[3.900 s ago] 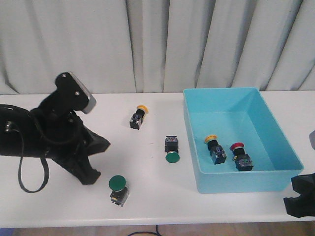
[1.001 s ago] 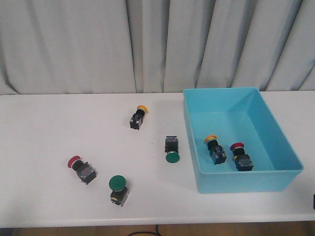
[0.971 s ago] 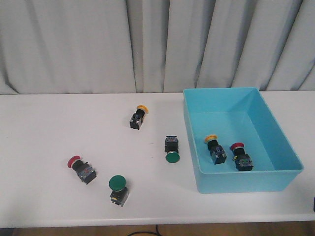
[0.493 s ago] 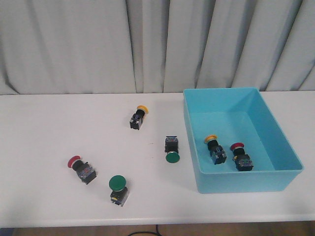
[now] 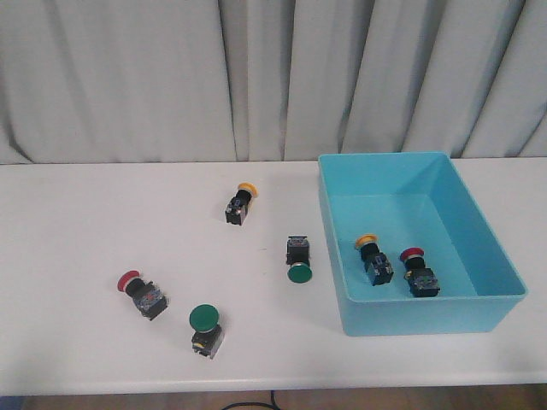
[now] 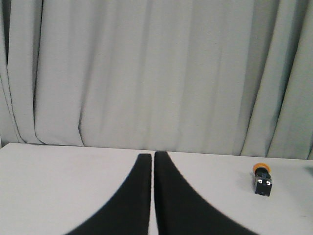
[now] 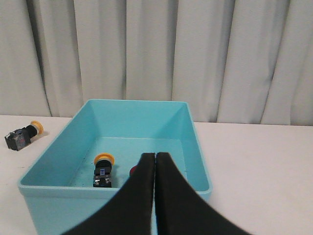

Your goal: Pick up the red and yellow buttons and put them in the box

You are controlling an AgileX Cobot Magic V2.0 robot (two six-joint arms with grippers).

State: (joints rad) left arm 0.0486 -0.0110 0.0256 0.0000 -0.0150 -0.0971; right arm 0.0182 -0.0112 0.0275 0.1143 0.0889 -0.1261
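My left claw (image 6: 152, 161) is pressed shut, its 2 black fingers meeting along a thin seam with nothing between them; my right claw (image 7: 155, 161) is likewise closed and empty. Neither claw appears in the front view. Ahead of my left claw and off to its right, well apart from the fingertips, 1 yellow button (image 6: 262, 178) lies on its side on the white table (image 6: 58, 171), cap toward the grey curtain (image 6: 146, 73). Directly ahead of my right claw stands the turquoise box (image 7: 54, 166), its near wall just beyond my fingertips. Inside it, to the left of my fingers, rests a second yellow button (image 7: 103, 169), and a red button (image 7: 133, 170) shows just beside the left finger, partly hidden by it. From the front, these 2 lie side by side on the box floor, near its front wall. Outside the box, another red button (image 5: 139, 291) lies on the table toward my left side, near a green button (image 5: 206, 328); a second green button (image 5: 298, 260) lies between the first yellow button and the box, just beside its left wall.
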